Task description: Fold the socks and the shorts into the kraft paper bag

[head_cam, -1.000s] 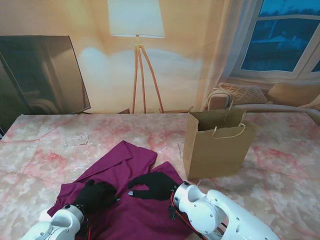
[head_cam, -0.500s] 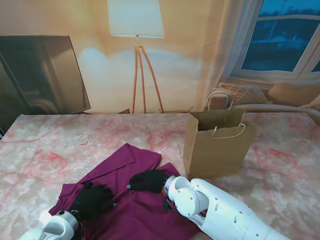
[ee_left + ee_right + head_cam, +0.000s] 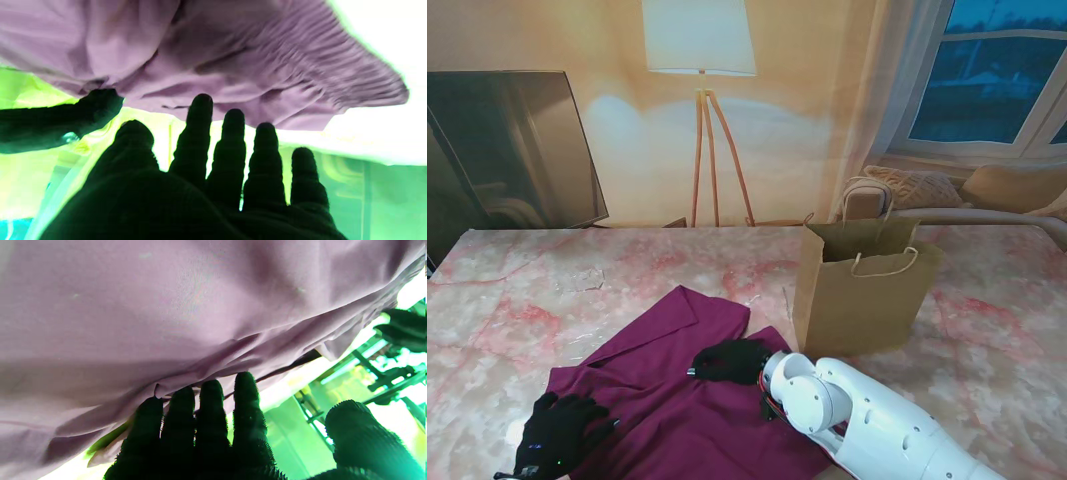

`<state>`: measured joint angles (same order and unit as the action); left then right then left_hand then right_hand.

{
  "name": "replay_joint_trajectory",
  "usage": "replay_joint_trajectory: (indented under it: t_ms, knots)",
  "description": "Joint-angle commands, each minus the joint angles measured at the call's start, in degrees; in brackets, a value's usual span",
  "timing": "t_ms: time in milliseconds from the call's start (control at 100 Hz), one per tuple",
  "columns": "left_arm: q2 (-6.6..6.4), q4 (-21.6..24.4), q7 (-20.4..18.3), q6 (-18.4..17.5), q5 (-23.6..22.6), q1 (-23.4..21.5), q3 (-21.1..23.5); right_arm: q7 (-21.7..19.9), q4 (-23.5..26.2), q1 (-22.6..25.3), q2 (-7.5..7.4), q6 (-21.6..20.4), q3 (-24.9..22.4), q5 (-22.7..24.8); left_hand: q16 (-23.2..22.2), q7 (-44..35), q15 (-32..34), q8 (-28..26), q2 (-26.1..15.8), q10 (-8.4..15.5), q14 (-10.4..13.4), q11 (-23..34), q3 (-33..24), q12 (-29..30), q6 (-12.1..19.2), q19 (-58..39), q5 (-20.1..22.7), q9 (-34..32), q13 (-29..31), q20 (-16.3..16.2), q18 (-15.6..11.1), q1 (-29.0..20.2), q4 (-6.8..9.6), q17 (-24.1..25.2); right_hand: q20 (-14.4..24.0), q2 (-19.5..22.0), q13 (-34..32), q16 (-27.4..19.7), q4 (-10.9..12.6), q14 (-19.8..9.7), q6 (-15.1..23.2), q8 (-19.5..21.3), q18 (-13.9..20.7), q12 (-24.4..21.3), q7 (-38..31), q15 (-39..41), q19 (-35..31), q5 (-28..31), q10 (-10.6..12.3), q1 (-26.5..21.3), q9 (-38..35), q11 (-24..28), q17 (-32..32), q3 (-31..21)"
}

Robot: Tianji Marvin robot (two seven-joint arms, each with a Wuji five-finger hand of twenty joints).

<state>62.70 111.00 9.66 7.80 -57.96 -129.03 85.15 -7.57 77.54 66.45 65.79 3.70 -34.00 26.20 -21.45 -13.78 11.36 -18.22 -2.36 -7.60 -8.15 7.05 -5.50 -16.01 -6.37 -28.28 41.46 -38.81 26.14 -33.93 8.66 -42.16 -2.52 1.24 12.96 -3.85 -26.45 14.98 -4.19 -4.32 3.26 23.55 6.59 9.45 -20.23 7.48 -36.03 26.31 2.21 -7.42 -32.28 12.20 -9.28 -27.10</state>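
Observation:
Maroon shorts [image 3: 662, 385] lie spread on the marble table [image 3: 997, 340], with one leg reaching away from me. The kraft paper bag [image 3: 862, 300] stands upright and open just right of them. My right hand [image 3: 730, 360] rests flat on the middle of the shorts with nothing held, its fingers straight and side by side [image 3: 213, 413] against the cloth [image 3: 166, 306]. My left hand [image 3: 559, 446] hovers at the shorts' near left edge, empty, its fingers [image 3: 233, 146] spread. The shorts' gathered waistband [image 3: 300, 66] shows beyond them. I see no socks.
A scrap of clear plastic [image 3: 582, 279] lies on the table far to the left. Beyond the table's far edge are a dark TV [image 3: 512, 150], a tripod floor lamp [image 3: 702, 130] and a sofa [image 3: 987, 195].
My left hand has come off the shorts, drawing back toward me and to the left. My right hand has stayed on the cloth, shifting only slightly. The shorts lie a little flatter.

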Motion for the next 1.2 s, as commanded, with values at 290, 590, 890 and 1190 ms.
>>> replay_joint_trajectory:
  t_ms: [290, 590, 890, 1190]
  knots:
    - [0.08, -1.1, -6.5, 6.4, 2.4, 0.3, 0.3, -1.8, 0.8, 1.9, -1.46, 1.5, -1.4, 1.8, -2.0, -4.1, 5.2, -0.7, -3.1, -4.2, -3.6, 2.2, 2.9, -1.0, -2.8, -7.0, 7.1, -7.7, 4.3, 1.3, 3.3, -0.2, 2.4, 2.5, 3.3, 0.6, -5.6, 0.4, 1.7, 3.1, -0.7, 0.6, -3.9, 1.2, -2.2, 2.6, -4.3, 3.7, -1.2, 1.7, -4.6, 2.9, -4.1, 1.5]
    - [-0.42, -3.8, -11.6, 7.3, 2.7, 4.1, 3.2, -6.3, 4.2, 4.8, -3.59, 2.0, -4.5, 3.2, 1.1, -2.0, 0.5, 0.3, -4.2, -0.4, 1.4, 0.5, 5.7, -0.2, -0.4, 3.5, 3.5, -1.4, -3.8, 5.6, 1.0, 2.1, 2.36, 3.1, 3.4, 1.5, -12.2, 2.0, 1.3, 6.4, -2.3, 0.8, -6.8, 1.9, -3.6, 5.9, -12.3, 9.8, -4.2, 2.7, -11.5, 4.4, -7.7, 2.4]
    - [-0.96, -5.6, -15.2, 5.0, 2.2, 8.0, 5.5, -11.1, 10.2, 11.9, -6.14, -0.2, -9.8, 6.2, 2.0, -3.7, -1.6, -1.3, -4.2, 1.6, 3.4, -0.8, 5.9, 0.9, 1.6, 10.1, 4.4, 2.8, -6.4, 4.0, 0.1, 3.1, 2.35, 4.0, 4.2, 2.5, -16.7, 3.5, 1.0, 10.2, -3.8, 1.2, -10.4, 2.5, -4.3, 8.2, -18.3, 12.9, -7.3, 3.9, -15.1, 5.8, -10.8, 3.2]
    - [-1.55, -7.0, -19.2, 5.1, 1.2, 11.6, 6.4, -13.8, 15.4, 18.8, -7.41, -3.7, -14.2, 6.4, 3.0, -3.5, -3.6, -1.7, -3.9, 3.1, 5.2, -1.7, 5.8, 2.1, 1.6, 16.7, 3.8, 7.5, -9.9, 0.5, -1.3, 3.0, 2.45, 4.2, 3.6, 3.1, -17.8, 3.0, 0.9, 13.3, -5.7, 0.7, -14.0, 1.5, -2.5, 9.2, -20.7, 11.4, -10.1, 4.0, -16.7, 3.9, -12.9, 3.6]
